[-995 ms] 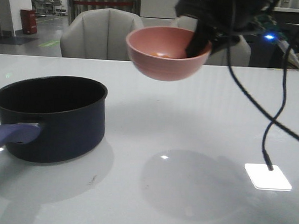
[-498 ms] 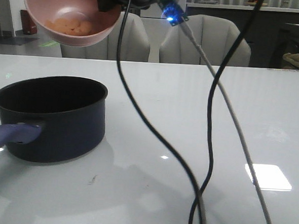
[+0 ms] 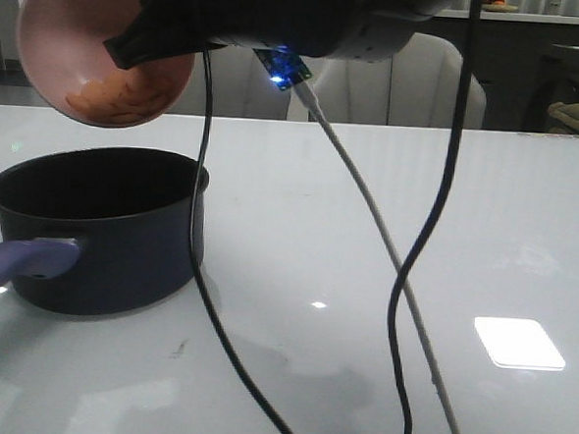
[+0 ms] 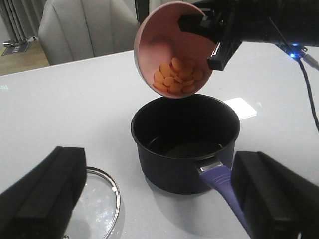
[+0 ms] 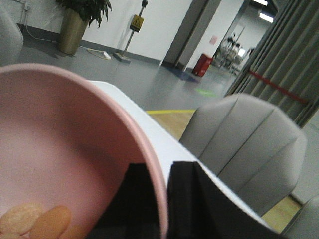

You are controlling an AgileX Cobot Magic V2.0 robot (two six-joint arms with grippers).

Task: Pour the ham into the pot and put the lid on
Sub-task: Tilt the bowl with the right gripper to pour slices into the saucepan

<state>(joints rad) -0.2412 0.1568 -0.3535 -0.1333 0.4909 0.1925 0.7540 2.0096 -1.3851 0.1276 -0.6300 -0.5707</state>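
- Overhead, the right tool (image 4: 212, 42) grips the rim of the pink bowl (image 3: 79, 42), one finger inside the wall and one outside, as the right wrist view shows (image 5: 159, 209).
- That bowl is tipped steeply, its mouth turned toward the front camera and downward, and it hangs above the far-left part of the pot (image 3: 102, 230) without touching it.
- Inside the bowl, the ham (image 4: 178, 75) lies as a heap of small flat orange pieces gathered against the lowest part of the wall, just short of the rim; in the front view the same pieces (image 3: 115, 98) show as an orange patch low in the bowl.
- No piece can be made out on the pot's floor, which looks dark and glossy in the left wrist view (image 4: 185, 149).
- On the white tabletop (image 3: 388, 213) the pot stands upright, its blue-purple handle (image 3: 16, 264) pointing toward the near-left edge of the front view.
- Beside the pot, clear of it, the lid (image 4: 99, 204) lies on the tabletop; only part of its metal rim and glass shows between the left tool's fingers, and its knob is out of view.
- The left tool (image 4: 164, 199) is open, its two black fingers (image 4: 45, 194) spread wide and holding nothing, high over the tabletop near the lid and pot.
- Black and grey cables (image 3: 403, 283) dangle from the right arm (image 3: 302, 11) across the front view.
- Grey chairs (image 4: 84, 27) stand behind the tabletop.
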